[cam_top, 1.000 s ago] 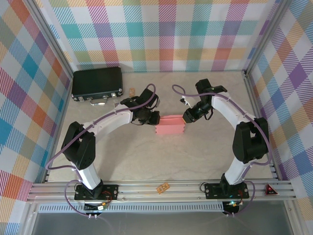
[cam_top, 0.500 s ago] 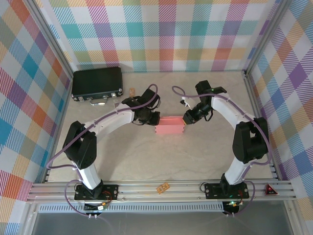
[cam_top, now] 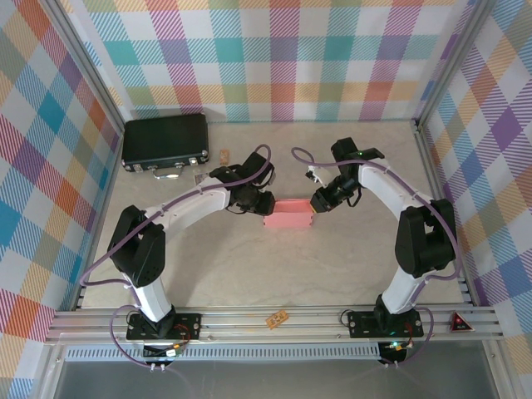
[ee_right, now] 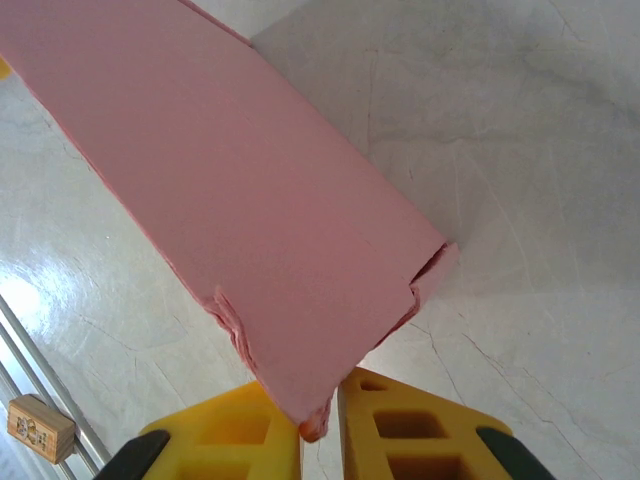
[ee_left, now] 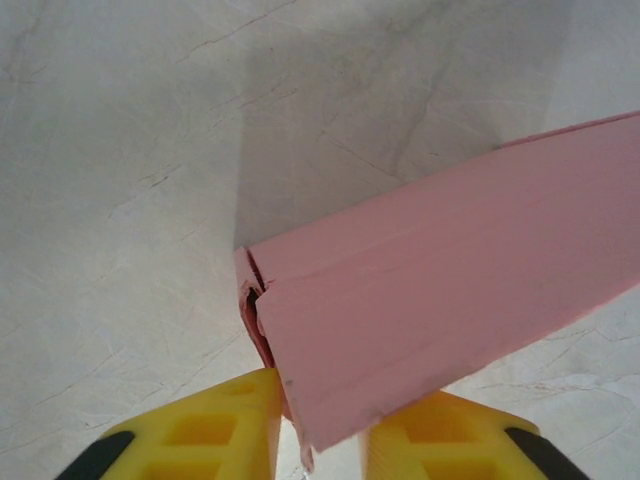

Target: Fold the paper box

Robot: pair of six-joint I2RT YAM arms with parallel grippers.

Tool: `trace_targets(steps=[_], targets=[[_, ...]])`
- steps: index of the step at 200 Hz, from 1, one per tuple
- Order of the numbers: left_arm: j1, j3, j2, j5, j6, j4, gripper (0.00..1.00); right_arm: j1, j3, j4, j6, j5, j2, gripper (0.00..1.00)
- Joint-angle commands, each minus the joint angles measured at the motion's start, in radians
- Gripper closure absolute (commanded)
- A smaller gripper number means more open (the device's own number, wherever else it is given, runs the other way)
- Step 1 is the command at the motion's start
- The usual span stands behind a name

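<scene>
— Where's the box?
— In the middle of the table, folded up between both grippers.
— Left gripper?
— Opening around the box's left-end corner.
— Right gripper?
— Fingers nearly together, pinching the right-end corner. A black case sits far back left.

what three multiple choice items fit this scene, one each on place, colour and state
1. Where is the black case? A far left of the table B near right C near middle
2. The paper box is: A blue B white C pink
3. The box is: A a flat sheet B folded up, a hand at each end C torn in half
Answers: 1 A, it sits far back on the left. 2 C, pink in every view. 3 B, left hand and right hand are each at a corner.
</scene>
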Motion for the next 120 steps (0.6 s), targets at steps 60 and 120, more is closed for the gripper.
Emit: trace_targets(steps=[60, 120], targets=[[-0.009, -0.021, -0.131, 0.01, 0.003, 0.076, 0.58, 0.009, -0.001, -0.018, 0.004, -0.027, 0.021, 0.83], [-0.008, -0.011, -0.095, -0.047, 0.001, 0.028, 0.67, 0.01, 0.004, -0.021, 0.003, -0.027, 0.026, 0.83]])
